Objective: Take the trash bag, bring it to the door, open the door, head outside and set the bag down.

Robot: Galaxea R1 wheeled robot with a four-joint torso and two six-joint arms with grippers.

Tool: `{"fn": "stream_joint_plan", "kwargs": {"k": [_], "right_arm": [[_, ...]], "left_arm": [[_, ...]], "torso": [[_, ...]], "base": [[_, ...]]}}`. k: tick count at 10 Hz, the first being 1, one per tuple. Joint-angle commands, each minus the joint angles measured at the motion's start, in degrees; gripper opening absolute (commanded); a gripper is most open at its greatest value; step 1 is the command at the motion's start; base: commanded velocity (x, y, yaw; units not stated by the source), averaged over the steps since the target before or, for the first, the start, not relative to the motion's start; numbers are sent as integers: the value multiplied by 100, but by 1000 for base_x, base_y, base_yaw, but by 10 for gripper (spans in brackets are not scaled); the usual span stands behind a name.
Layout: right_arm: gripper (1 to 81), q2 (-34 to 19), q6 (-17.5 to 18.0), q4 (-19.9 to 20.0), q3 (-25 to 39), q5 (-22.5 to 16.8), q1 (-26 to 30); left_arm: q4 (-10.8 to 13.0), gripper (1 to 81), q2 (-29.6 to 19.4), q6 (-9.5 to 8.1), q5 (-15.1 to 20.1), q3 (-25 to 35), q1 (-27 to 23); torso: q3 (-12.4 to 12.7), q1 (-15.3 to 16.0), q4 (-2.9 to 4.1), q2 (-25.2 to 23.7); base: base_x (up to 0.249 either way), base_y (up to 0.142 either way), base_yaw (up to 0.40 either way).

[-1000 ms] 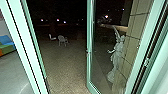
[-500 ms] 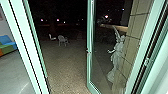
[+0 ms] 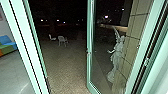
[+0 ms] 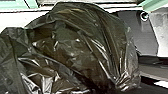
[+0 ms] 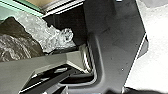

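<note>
Head view: door (image 3: 89,71) is being seen standing open, statue (image 3: 117,56) being glimpsed through it. Trash bag (image 4: 72,47) is being shown bunched; both jaws' states can't be told.

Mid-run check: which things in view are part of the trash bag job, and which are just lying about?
Part of the job:
- trash bag
- door, standing open
- ground outside, where the bag could go

Just there:
- pale chairs
- statue
- coloured sofa
</note>
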Motion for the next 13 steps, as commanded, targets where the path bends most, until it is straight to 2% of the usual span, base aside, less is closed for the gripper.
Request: {"fn": "stream_joint_plan", "kwargs": {"k": [1,9,13], "right_arm": [[811,31,-15,-53,45,-239,290],[811,39,-15,-44,45,-239,290],[811,39,-15,-44,45,-239,299]], "left_arm": [[55,10,-35,29,297,-29,-343],[46,10,-27,29,297,-73,-343],[54,10,-18,29,306,-73,-343]], "torso": [[0,0,0,0],[2,-5,0,-5],[0,4,0,0]], "base": [[90,0,0],[97,0,0],[17,0,0]]}}
